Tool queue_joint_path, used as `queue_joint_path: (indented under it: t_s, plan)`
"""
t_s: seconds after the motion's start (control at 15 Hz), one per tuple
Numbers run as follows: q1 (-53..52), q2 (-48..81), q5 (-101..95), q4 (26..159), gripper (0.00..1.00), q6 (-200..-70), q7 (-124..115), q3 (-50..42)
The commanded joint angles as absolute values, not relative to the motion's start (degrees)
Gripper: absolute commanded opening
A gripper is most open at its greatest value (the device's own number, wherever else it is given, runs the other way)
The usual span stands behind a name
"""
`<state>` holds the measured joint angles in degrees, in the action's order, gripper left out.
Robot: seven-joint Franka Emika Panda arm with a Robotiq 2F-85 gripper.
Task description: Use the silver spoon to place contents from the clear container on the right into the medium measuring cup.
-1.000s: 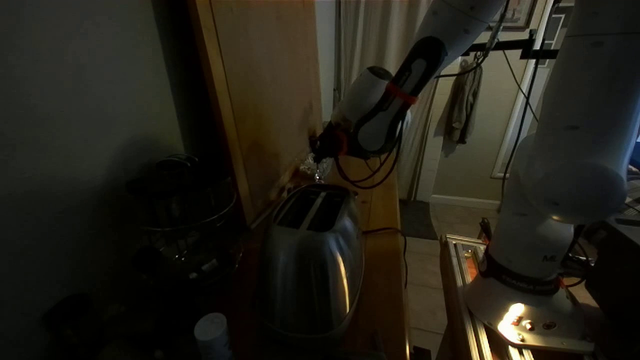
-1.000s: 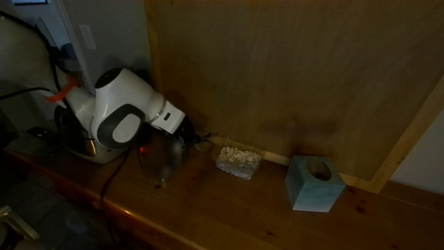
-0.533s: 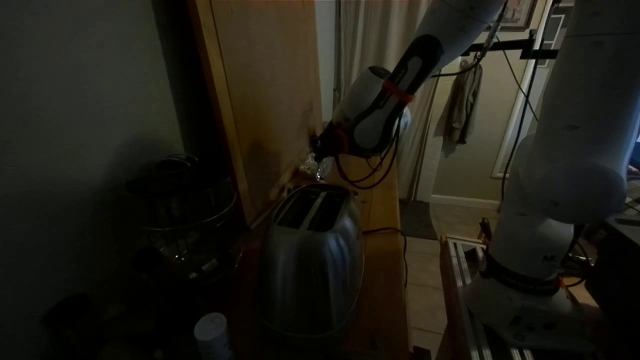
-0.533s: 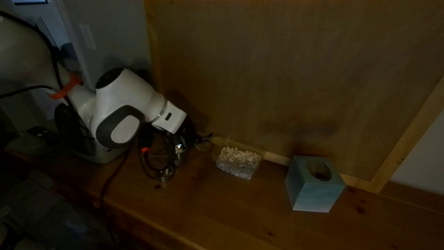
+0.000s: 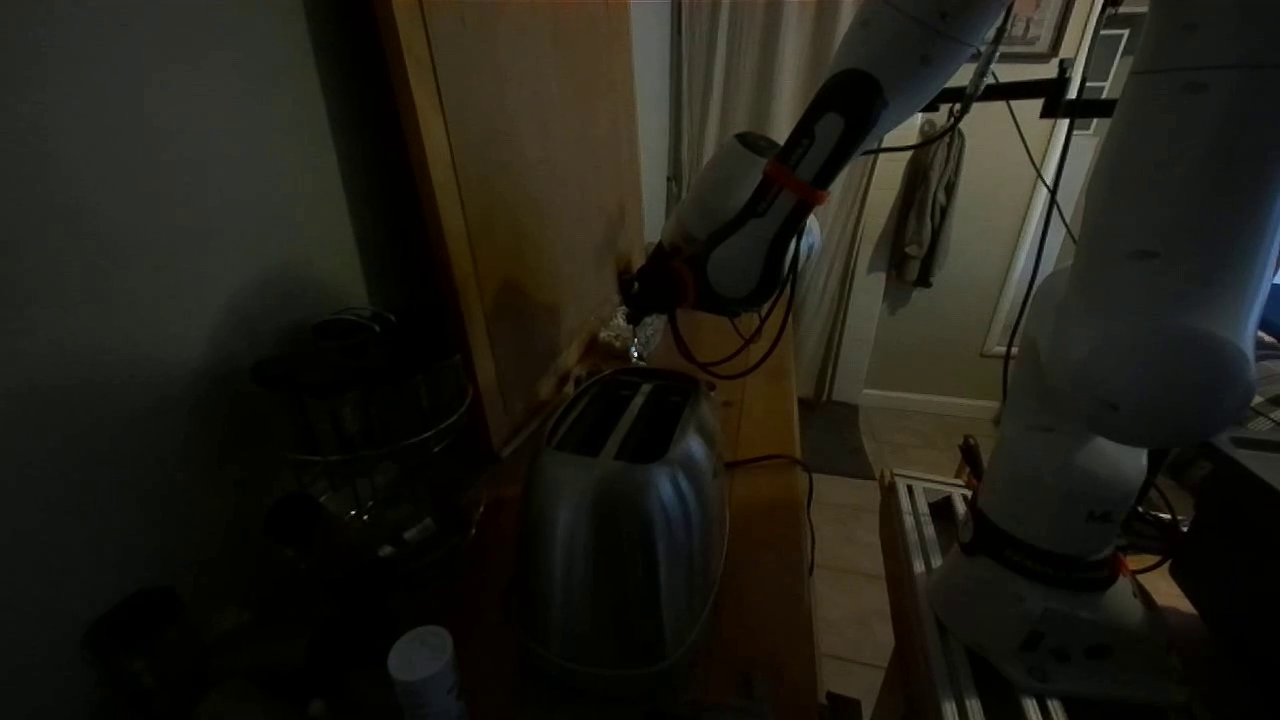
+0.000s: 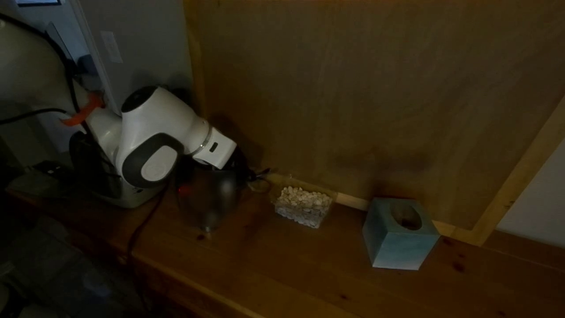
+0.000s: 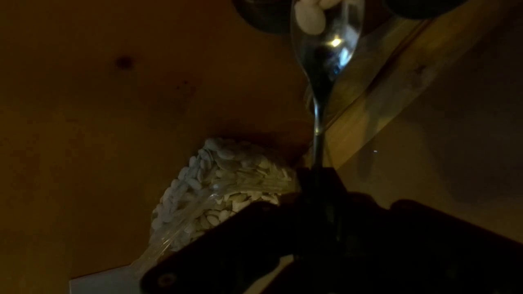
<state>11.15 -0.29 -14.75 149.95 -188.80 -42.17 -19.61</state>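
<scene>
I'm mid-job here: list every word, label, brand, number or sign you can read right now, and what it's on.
Nothing reads with certainty.
Robot arm: small dark mark low on it, too blurred to read.
Black band below that mark: perhaps faint lettering, too dim to read.
White canister: perhaps print by its right edge, too dark to tell.
Silver spoon, clear container, tissue box: no lettering visible.

Dimly lit | grey wall [image 5: 180, 150] | upright wooden panel [image 6: 375, 88] | wooden tabletop [image 6: 309, 282] | pale curtain [image 5: 750, 70] | tiled floor [image 5: 855, 590]

Spoon [image 5: 635, 352] pointing down from end effector [image 5: 636, 314], beyond steel toaster [image 5: 625, 545] on wooden counter [image 5: 765, 570].
</scene>
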Motion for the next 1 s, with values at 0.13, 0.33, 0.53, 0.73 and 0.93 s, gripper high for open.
queue_joint_path:
  t_s: [0.13,0.33,0.53,0.73,0.93]
  plan:
    - [11.33,-0.04,-14.77,149.68,0.02,-189.43,-42.15,-19.82]
    - [10.67,-1.47,-15.34,150.80,0.02,-187.92,-42.48,-19.33]
    - [10.90,-0.41,-14.91,150.15,0.02,-189.37,-42.55,-19.48]
    - [11.41,0.85,-14.56,149.37,0.02,-192.31,-42.41,-19.95]
    - [11.52,1.40,-14.34,149.00,0.02,-192.83,-42.28,-20.09]
